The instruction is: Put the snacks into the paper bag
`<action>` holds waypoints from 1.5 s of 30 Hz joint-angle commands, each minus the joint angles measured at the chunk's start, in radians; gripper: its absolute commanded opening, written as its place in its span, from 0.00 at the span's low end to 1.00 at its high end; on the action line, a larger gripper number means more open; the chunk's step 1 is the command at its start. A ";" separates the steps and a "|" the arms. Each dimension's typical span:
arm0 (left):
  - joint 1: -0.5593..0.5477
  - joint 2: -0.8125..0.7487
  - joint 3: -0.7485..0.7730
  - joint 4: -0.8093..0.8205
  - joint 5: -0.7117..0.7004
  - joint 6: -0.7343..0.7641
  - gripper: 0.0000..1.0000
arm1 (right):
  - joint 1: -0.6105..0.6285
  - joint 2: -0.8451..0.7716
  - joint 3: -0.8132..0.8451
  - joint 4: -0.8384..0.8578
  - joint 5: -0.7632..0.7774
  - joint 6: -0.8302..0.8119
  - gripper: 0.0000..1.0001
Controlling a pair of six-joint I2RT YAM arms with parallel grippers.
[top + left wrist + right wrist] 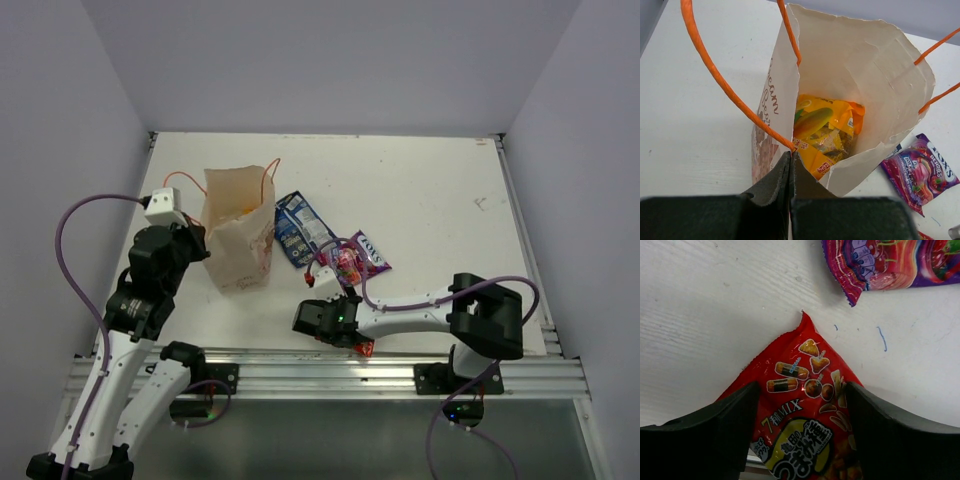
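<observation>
The pale tan paper bag (240,235) stands upright at the left, its orange string handles (715,75) up. My left gripper (790,160) is shut on the bag's near rim (785,100) and holds the mouth open. An orange-yellow packet (825,125) lies inside. The blue packet (300,228) and the purple-pink packet (355,258) lie on the table right of the bag. My right gripper (802,390) is open and low at the table's near edge, its fingers astride the red packet (805,410). The purple-pink packet (890,262) lies just beyond. The green-white packet is out of view.
The white table (430,200) is walled by pale panels at the back and sides. A metal rail (330,375) runs along the near edge, right under the red packet (365,348). The right arm's elbow (485,315) rests at the front right.
</observation>
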 commanded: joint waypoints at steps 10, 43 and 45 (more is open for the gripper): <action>-0.005 0.015 0.004 0.032 0.019 0.020 0.00 | 0.023 -0.020 0.131 -0.155 0.090 0.029 0.07; -0.005 0.011 0.000 0.043 0.044 0.020 0.00 | -0.197 0.433 1.355 0.438 -0.163 -0.734 0.04; -0.007 0.011 0.000 0.043 0.045 0.021 0.00 | -0.195 0.405 1.288 0.444 -0.177 -0.706 0.04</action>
